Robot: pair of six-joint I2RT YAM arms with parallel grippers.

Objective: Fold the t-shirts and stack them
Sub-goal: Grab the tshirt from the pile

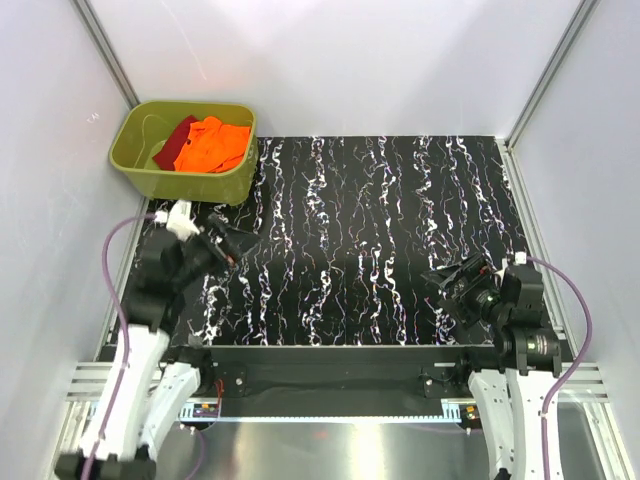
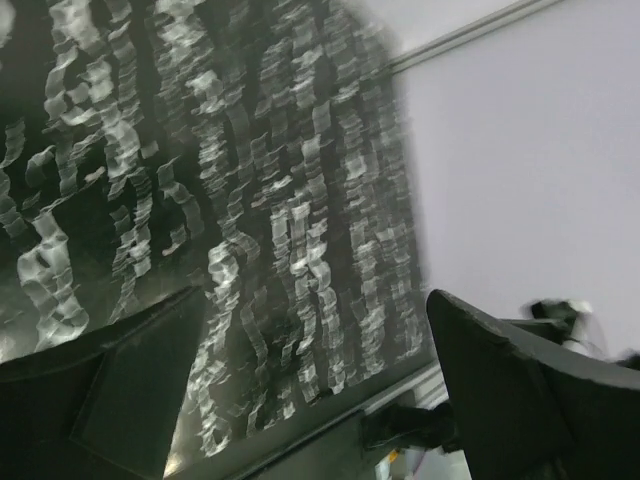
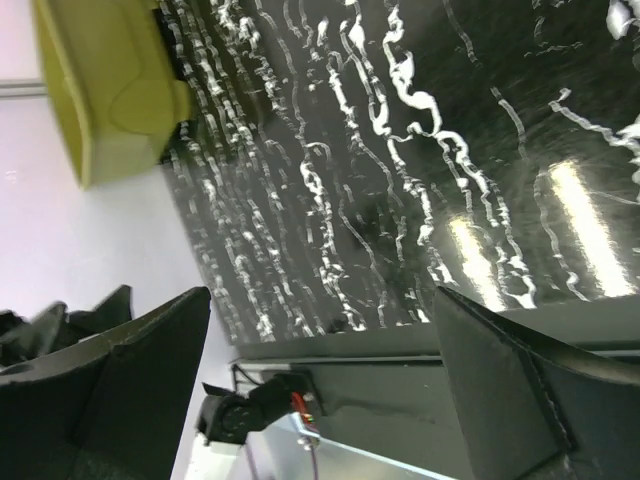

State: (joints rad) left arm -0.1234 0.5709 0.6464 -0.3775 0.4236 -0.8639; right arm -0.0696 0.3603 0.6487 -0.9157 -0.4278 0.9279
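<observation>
Our right tool (image 1: 440, 278) hangs wide and empty, well apart from the bin (image 1: 175, 182). Our left tool (image 1: 238, 242), equally wide, sits just before the bin, so we judge it nearer. Inside the bin lie the orange shirt (image 1: 216, 143) and the dark red shirt (image 1: 176, 143), crumpled.

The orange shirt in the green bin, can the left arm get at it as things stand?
Probably yes. The left claw hangs open and empty outside the bin, whose top is open, and the orange shirt lies uncovered beside the dark red shirt. It only has to clear the rim.
</observation>
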